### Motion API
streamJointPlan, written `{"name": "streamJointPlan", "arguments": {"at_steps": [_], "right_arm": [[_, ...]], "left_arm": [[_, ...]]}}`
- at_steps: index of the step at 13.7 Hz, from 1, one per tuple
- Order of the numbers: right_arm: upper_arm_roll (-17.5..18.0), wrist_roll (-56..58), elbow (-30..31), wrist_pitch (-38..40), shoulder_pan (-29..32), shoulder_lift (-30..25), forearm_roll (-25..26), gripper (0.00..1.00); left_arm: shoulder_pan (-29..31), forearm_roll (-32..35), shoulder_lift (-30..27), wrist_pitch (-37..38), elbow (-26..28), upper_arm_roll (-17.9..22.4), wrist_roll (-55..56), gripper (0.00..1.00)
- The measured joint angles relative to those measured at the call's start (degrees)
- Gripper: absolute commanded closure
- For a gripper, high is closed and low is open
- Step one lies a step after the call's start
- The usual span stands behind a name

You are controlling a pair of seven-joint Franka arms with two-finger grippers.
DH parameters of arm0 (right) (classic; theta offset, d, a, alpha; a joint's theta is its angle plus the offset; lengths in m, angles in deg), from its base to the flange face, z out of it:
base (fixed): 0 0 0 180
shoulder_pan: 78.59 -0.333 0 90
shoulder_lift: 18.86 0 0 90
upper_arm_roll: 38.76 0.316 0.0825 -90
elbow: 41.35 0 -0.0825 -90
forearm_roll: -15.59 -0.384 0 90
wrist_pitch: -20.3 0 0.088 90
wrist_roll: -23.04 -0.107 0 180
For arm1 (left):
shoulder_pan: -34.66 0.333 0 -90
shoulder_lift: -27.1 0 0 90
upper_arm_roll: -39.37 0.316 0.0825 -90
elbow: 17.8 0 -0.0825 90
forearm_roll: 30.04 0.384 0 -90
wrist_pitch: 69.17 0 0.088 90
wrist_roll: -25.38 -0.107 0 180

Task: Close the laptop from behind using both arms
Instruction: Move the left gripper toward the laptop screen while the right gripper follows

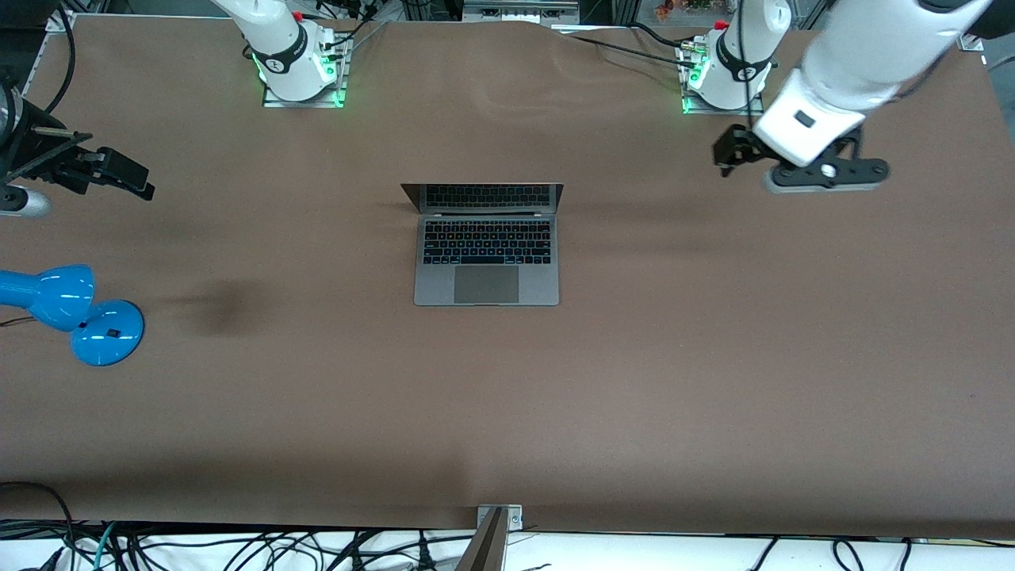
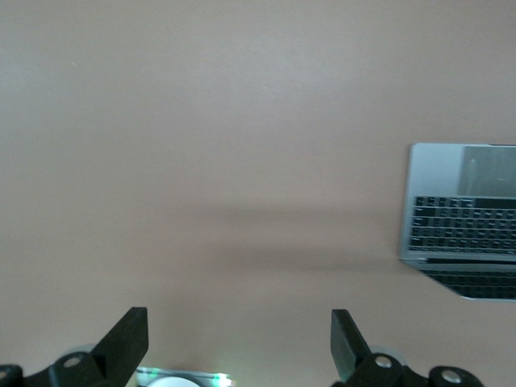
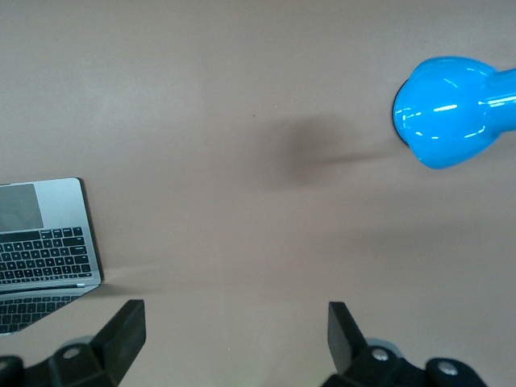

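The space-grey laptop (image 1: 486,270) stands open in the middle of the table, its screen tilted up on the side toward the robot bases and its keyboard and trackpad showing. My left gripper (image 1: 825,176) hangs open and empty over bare table toward the left arm's end, well apart from the laptop. In the left wrist view its fingers (image 2: 129,343) stand wide apart, with the laptop (image 2: 463,218) at the edge. My right gripper (image 1: 95,170) hangs open and empty over the right arm's end of the table. Its fingers (image 3: 125,334) stand wide apart, with the laptop (image 3: 44,242) off to one side.
A blue desk lamp (image 1: 71,305) lies on the table at the right arm's end, nearer the front camera than the right gripper; its head shows in the right wrist view (image 3: 447,109). The green-lit arm bases (image 1: 301,75) stand along the table's edge. Brown tabletop (image 1: 507,412) surrounds the laptop.
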Motion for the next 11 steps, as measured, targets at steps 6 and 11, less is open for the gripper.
{"name": "streamJointPlan", "arguments": {"at_steps": [6,11], "right_arm": [[0.0,0.0,0.0,0.0,0.0,0.08,-0.01,0.0],[0.54,0.09,0.0,3.08,-1.08,0.14,-0.21,0.0]], "left_arm": [[-0.42,-1.72,4.82,-0.12,-2.78,-8.09,14.37,0.0],[-7.01,-1.81,10.15,-0.26,-6.25,-10.2,24.74,0.0]]}}
